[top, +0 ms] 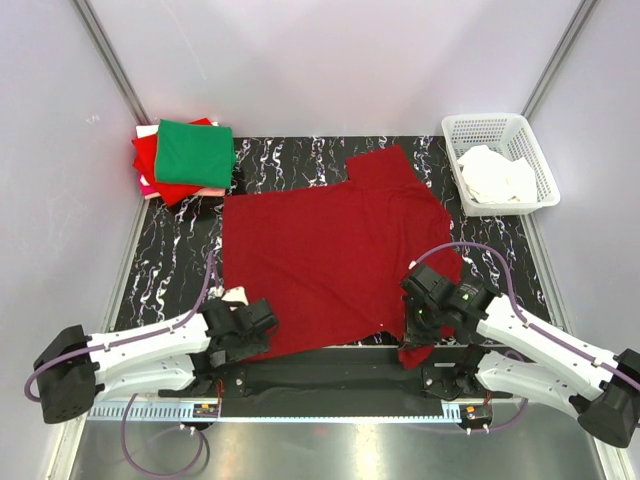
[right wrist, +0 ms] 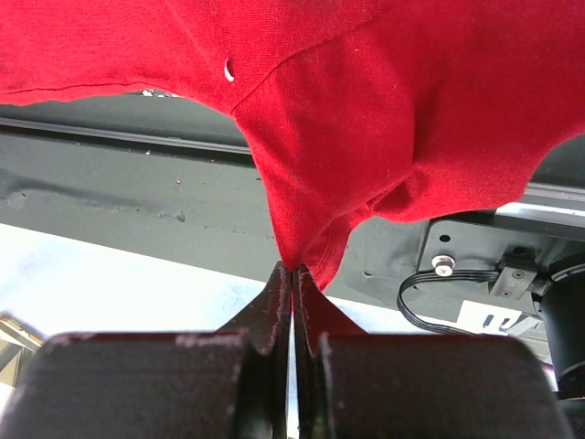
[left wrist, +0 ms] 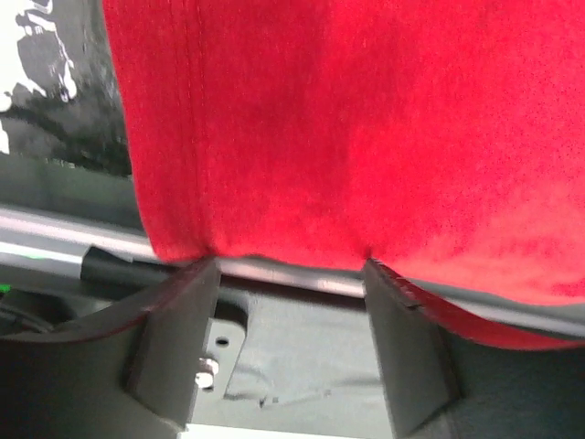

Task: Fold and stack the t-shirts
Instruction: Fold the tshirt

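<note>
A dark crimson t-shirt (top: 330, 255) lies spread flat in the middle of the black marbled table. My right gripper (top: 420, 328) is at the shirt's near right corner. In the right wrist view it (right wrist: 292, 267) is shut on a pinched fold of the crimson cloth (right wrist: 366, 110), which hangs lifted from the tips. My left gripper (top: 255, 325) is at the near left corner. In the left wrist view it (left wrist: 292, 270) is open, with the shirt's hem (left wrist: 274, 137) right at the fingertips and nothing between the jaws. A stack of folded shirts sits at the back left, green (top: 195, 152) over bright red (top: 150, 160).
A white lattice basket (top: 455, 128) with white cloth (top: 497, 176) in it stands at the back right. The shirt's near edge hangs over the table's front edge and the black base rail (top: 330, 375). Grey walls close in the left, right and back.
</note>
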You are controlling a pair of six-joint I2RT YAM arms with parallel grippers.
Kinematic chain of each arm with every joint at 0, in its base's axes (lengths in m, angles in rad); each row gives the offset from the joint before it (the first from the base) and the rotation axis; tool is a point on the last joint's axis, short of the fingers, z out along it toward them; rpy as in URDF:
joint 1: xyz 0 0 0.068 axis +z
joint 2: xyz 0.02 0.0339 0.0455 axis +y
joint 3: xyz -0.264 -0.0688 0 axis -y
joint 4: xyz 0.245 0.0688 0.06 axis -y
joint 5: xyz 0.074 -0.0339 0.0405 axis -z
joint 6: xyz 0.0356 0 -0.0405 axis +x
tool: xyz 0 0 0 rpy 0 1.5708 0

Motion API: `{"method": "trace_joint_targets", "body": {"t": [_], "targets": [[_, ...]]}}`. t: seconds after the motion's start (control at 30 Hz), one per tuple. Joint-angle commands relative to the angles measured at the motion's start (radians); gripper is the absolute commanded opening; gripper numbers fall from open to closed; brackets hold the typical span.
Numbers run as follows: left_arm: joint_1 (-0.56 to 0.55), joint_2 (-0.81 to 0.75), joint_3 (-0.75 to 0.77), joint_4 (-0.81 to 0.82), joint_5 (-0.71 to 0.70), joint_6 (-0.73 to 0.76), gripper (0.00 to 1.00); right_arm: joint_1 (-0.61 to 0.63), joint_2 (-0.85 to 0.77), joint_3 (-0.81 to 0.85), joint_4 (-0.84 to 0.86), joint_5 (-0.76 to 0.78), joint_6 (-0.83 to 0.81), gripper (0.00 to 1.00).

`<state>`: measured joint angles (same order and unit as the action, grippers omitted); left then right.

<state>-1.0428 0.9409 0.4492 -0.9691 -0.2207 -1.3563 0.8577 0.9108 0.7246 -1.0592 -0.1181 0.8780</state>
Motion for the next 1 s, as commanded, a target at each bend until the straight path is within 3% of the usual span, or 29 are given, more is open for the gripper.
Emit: {"method": "trace_joint_targets", "body": {"t": [0.0,0.2,0.33,0.4,0.8,0.97], "targets": [[-0.01,0.015,-0.004,0.047,-0.106,-0.033,0.55,0.007,-0.001,0.002,0.018,0.009,-0.013,0.0],[-0.01,0.056,0.022,0.043,-0.16,-0.004,0.51,0.009,-0.004,-0.024,0.031,0.009,-0.008,0.0],[-0.01,0.146,0.054,0.038,-0.183,0.013,0.68,0.007,-0.003,-0.025,0.033,0.011,-0.007,0.0],[-0.01,0.183,0.077,0.032,-0.193,0.016,0.7,0.007,-0.001,-0.024,0.034,0.012,-0.007,0.0],[-0.003,0.138,0.105,0.02,-0.249,0.057,0.0,0.007,0.002,-0.011,0.018,0.046,-0.004,0.0],[-0.003,0.039,0.167,-0.057,-0.24,0.089,0.0,0.007,0.042,0.058,0.008,0.084,-0.017,0.0]]}}
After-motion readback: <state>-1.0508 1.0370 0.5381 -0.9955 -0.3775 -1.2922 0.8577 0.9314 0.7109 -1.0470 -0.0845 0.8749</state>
